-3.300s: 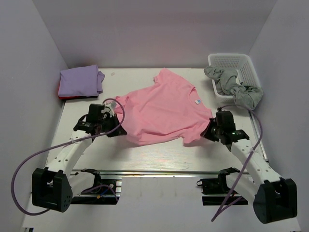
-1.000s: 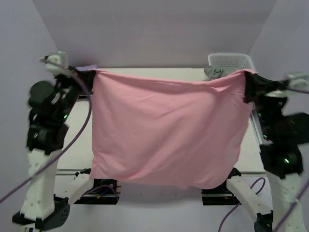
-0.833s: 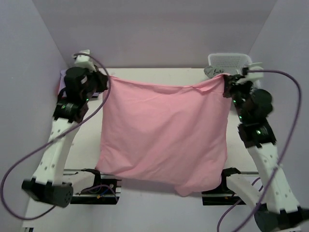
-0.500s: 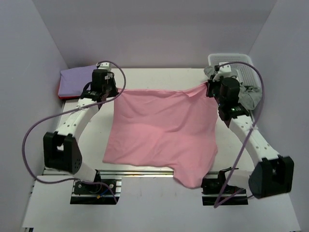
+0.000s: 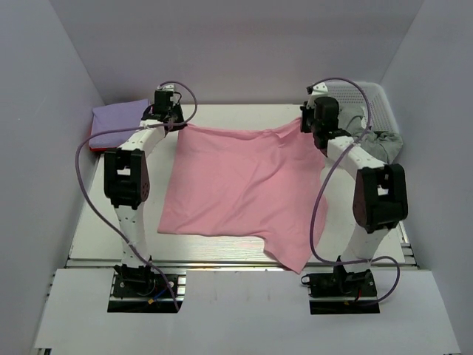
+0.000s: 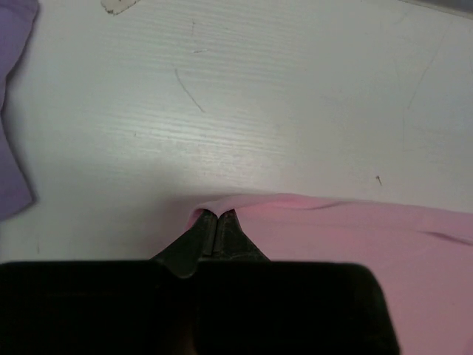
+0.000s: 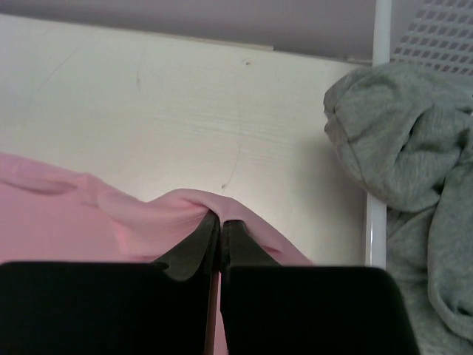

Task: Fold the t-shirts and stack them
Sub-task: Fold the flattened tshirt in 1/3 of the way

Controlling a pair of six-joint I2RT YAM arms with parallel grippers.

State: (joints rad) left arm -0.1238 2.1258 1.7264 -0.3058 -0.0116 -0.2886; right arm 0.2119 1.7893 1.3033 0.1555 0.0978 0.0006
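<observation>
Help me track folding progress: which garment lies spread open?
The light pink cloth t-shirt, spread open in the middle. The lavender cloth shirt lies folded at far left; the grey cloth garment is bunched by the white basket.

Likely a robotics lab cell: two bolted arms point(image 5: 126, 177), white table point(image 5: 236, 115), plain lilac-grey enclosing walls point(image 5: 222, 44).

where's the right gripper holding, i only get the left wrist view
observer: the right gripper is shut on the far right corner of the pink t-shirt, next to the white basket
operator: anything in that basket
observer: a grey garment, spilling over its rim
operator: is the shirt all on the table
observer: no, one near corner droops past the front edge of the table
</observation>
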